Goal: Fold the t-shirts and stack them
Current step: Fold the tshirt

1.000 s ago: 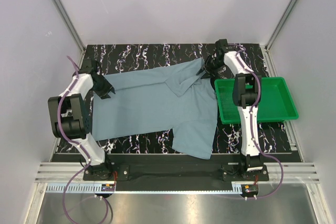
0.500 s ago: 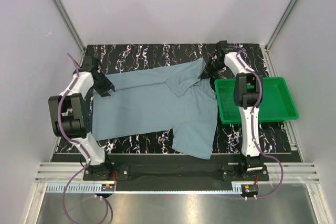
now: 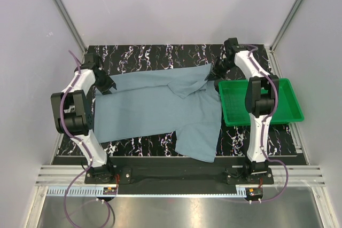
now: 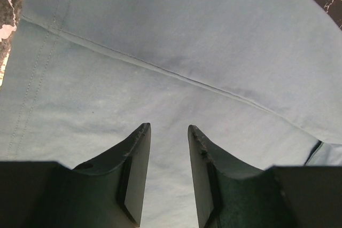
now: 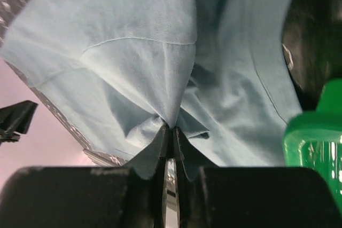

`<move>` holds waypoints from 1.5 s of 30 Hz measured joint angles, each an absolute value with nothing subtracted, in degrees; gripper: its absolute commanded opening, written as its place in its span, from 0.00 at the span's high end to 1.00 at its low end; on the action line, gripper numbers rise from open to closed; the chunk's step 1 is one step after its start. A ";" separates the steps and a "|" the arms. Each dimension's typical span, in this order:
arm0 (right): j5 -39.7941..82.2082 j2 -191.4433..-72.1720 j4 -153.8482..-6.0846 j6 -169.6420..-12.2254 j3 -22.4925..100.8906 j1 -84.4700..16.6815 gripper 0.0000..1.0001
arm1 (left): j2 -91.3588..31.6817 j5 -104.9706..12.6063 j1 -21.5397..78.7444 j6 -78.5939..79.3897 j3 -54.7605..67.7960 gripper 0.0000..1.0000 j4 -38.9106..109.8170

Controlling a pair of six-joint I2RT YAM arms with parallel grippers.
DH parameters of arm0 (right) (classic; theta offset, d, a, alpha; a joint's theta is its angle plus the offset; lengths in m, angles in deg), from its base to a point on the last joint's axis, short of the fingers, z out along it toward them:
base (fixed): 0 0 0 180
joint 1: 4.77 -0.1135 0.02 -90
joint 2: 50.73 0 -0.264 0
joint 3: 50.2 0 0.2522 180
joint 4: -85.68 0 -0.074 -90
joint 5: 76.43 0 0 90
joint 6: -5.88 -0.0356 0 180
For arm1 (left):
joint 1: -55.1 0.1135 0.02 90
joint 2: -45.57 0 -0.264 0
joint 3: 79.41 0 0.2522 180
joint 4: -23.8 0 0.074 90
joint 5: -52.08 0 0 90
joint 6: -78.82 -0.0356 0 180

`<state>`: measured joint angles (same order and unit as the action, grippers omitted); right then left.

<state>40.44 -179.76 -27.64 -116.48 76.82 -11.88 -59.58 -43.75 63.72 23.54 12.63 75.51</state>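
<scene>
Looking at t-shirt (image 3: 160, 108) spread flat across the bench (image 3: 139, 54), collar toward the right side, right edge just beside the green tray (image 3: 288, 111).

Gripping a thin bunched fold at the far right corner with right pincer (image 5: 170, 127), jaws nearly together on the cloth. Hovering left pincer (image 4: 168, 126) over the far left edge near a seam, jaws parted, nothing pinched between them.

Risks as judged from here:
- Lifting on one corner alone: drags the whole shirt sideways instead of folding it.
- Losing the fold mid-lift, given such a small bite.
- Draping or snagging cloth on the tray rim.
- Closing left on a shallow wrinkle only, giving a crooked fold line.

Safer to get left closed before any pull.
</scene>
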 measured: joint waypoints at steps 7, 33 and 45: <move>39.65 -178.95 -26.54 -116.02 69.87 -11.88 0.58 | -59.58 -43.75 62.59 22.51 12.63 0.59 76.41; 43.76 -179.28 -28.01 -115.67 68.99 -11.90 1.00 | -61.63 -43.94 61.76 20.17 15.41 0.59 78.75; 46.69 -173.14 -26.43 -119.58 58.85 -11.90 0.81 | -61.89 -44.03 61.71 18.71 16.24 0.59 79.12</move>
<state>46.69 -173.14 -26.43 -119.58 58.85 -11.90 -61.89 -44.03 61.71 18.71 16.24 79.12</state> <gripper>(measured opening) 0.180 0.416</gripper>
